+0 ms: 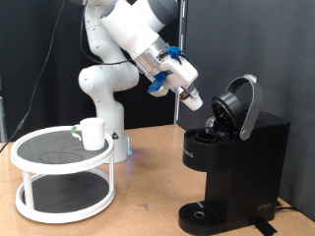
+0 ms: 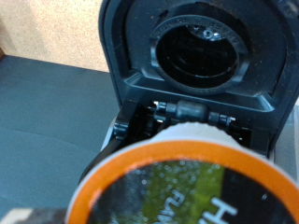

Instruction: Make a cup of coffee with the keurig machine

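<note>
The keurig machine (image 1: 236,157) stands on the surface (image 1: 148,187) at the exterior view's right, and its rounded lid (image 1: 239,103) is lifted up, so the round hole for the pod can be seen. It looks big, hard and heavy, so it is not likely to slide when it is pushed a little. The cup (image 1: 93,133) is set on the top of a white round rack (image 1: 59,172) at the exterior view's left, well apart from the machine. It looks hard and smooth and could break if dropped; it is best taken by its side wall or its handle. The hand (image 1: 194,98) is held in the air just beside the open lid. A small pod (image 2: 182,182) with an orange rim is gripped in it, so the fingers are closed narrow around the pod, which looks light and easy to squash.
</note>
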Action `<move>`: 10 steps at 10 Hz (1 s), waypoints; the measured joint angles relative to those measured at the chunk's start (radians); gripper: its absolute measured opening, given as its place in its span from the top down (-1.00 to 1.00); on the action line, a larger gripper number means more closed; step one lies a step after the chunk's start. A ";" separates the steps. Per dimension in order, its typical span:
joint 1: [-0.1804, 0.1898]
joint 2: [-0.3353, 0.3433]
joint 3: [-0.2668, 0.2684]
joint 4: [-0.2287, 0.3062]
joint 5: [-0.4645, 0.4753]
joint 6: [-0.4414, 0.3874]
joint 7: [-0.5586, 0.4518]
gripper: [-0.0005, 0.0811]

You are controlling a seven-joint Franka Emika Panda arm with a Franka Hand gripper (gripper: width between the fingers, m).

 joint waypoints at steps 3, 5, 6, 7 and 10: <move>0.000 0.016 0.002 -0.008 -0.004 0.008 -0.003 0.04; 0.001 0.047 0.013 -0.008 -0.002 0.036 -0.016 0.04; 0.003 0.061 0.018 -0.008 0.001 0.049 -0.024 0.04; 0.005 0.074 0.023 -0.008 0.007 0.061 -0.032 0.04; 0.012 0.103 0.039 -0.008 0.025 0.094 -0.056 0.04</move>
